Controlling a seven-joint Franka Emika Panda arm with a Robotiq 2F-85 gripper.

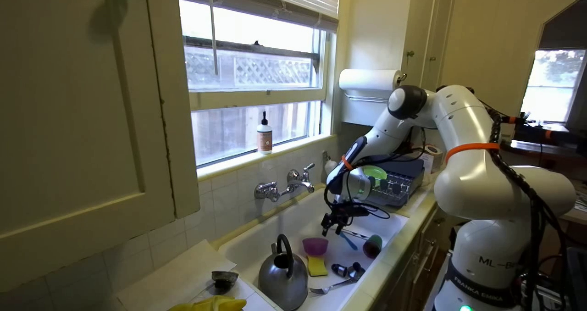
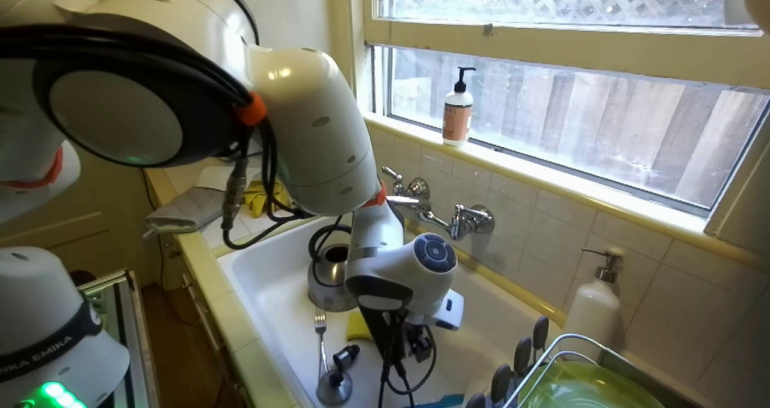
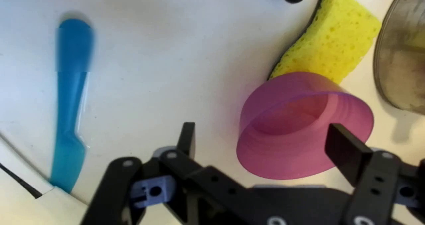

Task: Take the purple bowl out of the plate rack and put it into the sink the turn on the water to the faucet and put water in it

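The purple bowl point(image 1: 315, 246) sits in the white sink point(image 1: 293, 219), mouth up, beside the yellow sponge. It shows large in the wrist view point(image 3: 292, 155); the arm hides it in an exterior view. My gripper point(image 1: 332, 231) is open and empty above the bowl. In the wrist view the gripper point(image 3: 262, 133) has its right finger overlapping the bowl's right side and its left finger off the bowl's left. The chrome faucet point(image 1: 289, 190) is on the tiled wall, also seen here point(image 2: 434, 219); no water is visible. The plate rack point(image 1: 398, 189) stands past the sink's far end.
A grey kettle point(image 1: 283, 281) stands near the bowl. The yellow sponge point(image 3: 335, 36), a blue utensil point(image 3: 71, 92), a dark cup point(image 1: 372, 246), a fork point(image 2: 320, 324) and dark small items point(image 1: 341, 269) lie in the sink. A green plate point(image 1: 375, 172) is in the rack.
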